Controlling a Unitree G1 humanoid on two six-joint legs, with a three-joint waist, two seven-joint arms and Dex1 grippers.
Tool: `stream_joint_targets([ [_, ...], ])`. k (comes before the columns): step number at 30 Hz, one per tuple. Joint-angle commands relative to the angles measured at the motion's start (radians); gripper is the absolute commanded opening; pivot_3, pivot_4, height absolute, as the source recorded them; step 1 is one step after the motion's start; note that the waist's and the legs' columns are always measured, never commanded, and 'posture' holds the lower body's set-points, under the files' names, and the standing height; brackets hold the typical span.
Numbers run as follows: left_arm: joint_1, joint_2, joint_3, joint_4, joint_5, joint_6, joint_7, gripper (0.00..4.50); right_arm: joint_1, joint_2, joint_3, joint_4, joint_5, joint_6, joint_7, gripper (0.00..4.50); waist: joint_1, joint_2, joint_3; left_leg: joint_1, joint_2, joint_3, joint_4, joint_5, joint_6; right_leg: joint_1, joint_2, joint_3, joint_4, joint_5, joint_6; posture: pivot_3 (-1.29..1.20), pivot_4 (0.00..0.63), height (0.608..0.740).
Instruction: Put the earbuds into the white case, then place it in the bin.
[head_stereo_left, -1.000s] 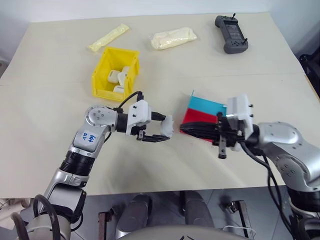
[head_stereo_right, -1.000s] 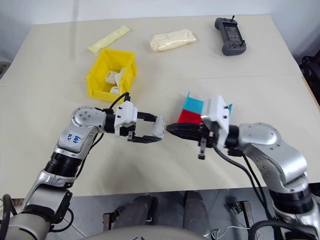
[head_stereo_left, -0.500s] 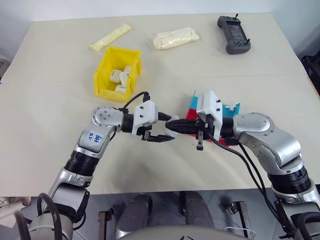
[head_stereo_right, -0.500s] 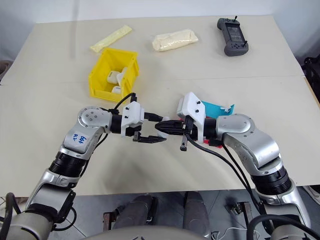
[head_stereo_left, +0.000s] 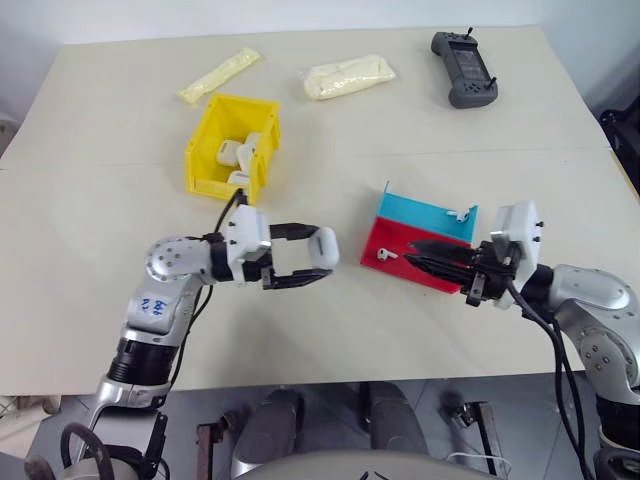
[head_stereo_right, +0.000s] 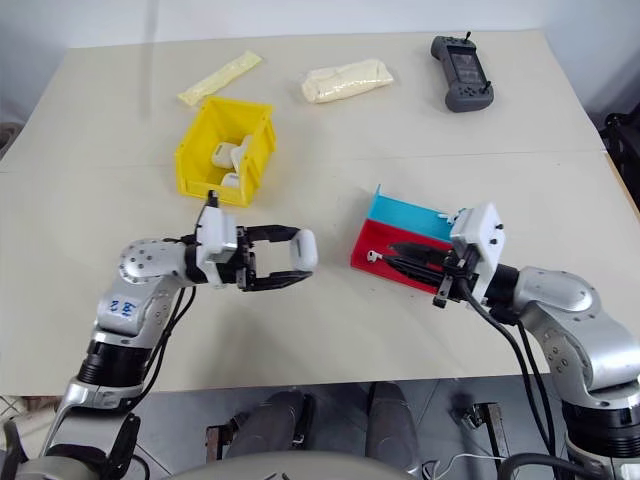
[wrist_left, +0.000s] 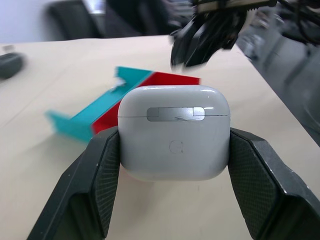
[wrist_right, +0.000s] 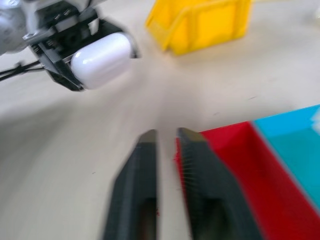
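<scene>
The white case (wrist_left: 174, 131) has its lid down and is clamped between the two fingers of my left gripper (head_stereo_left: 322, 252), held level above the table, right of the yellow bin (head_stereo_left: 206, 150). My right gripper (head_stereo_left: 412, 255) hovers over the red half of the flat tray (head_stereo_left: 440, 275), pointing toward the case, its fingers (wrist_right: 145, 165) slightly apart with nothing between them. One tiny white earbud (head_stereo_left: 388, 254) lies in the red half beside those fingertips. Another earbud (head_stereo_left: 456, 213) sits at the blue half's far edge.
Other white cases (head_stereo_left: 240, 152) lie inside the bin. At the back of the table are a pale yellow packet (head_stereo_left: 218, 75), a cream packet (head_stereo_left: 347, 76) and a black handheld controller (head_stereo_left: 463, 68). The table's front edge runs just below both arms.
My right gripper has drawn back to the right, away from the case, to over the tray, and its fingers have parted a little. My left gripper moved left, still holding the case.
</scene>
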Motion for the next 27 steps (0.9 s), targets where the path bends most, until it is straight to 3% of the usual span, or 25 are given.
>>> stream_joint_targets([
  [1,0.060,-0.006,0.097,-0.071,0.011,-0.017,0.145,2.79,0.015,0.050,-0.065,-0.036,-0.021,-0.121,-0.042,2.23,0.002,0.000,0.000,0.000,0.000,0.000,0.000,0.000,0.000,0.000,0.000,0.000,0.000,0.000,0.000,0.00,0.150,0.740],
  [8,0.061,-0.046,0.241,-0.055,0.093,0.048,0.502,2.79,0.090,0.074,-0.055,-0.016,-0.104,-0.269,-0.018,4.48,0.006,0.000,0.000,0.000,-0.002,0.000,0.000,0.000,0.000,0.001,-0.001,0.000,0.000,0.000,0.000,0.00,0.150,0.740],
  [13,-0.091,-0.039,0.238,0.066,0.070,0.131,0.548,2.79,0.096,0.078,-0.065,0.020,-0.119,-0.304,-0.031,4.48,0.005,0.000,0.000,0.000,-0.001,0.000,0.000,0.000,0.000,0.001,0.000,0.000,0.001,0.000,0.000,0.00,0.150,0.740],
  [20,-0.472,-0.022,0.171,0.535,0.165,0.095,0.567,2.79,0.082,0.099,-0.032,0.007,-0.139,-0.314,-0.080,4.48,-0.001,-0.001,0.000,0.000,-0.002,0.000,0.001,0.000,0.000,0.001,-0.001,-0.001,0.001,0.000,0.000,0.00,0.150,0.740],
  [26,-0.604,-0.030,0.142,0.771,0.203,0.047,0.560,2.79,0.083,0.116,-0.017,-0.019,-0.154,-0.312,-0.134,4.48,-0.015,-0.001,0.000,0.000,-0.002,0.000,-0.001,0.000,0.000,0.000,0.000,-0.001,0.001,0.000,0.000,0.00,0.150,0.740],
  [27,-0.612,-0.031,0.145,0.789,0.197,0.047,0.554,3.14,0.080,0.116,-0.017,-0.020,-0.156,-0.313,-0.142,4.50,-0.017,-0.001,0.000,0.000,-0.002,0.000,0.000,0.000,0.000,0.000,0.000,0.000,0.001,0.000,0.000,0.00,0.150,0.740],
])
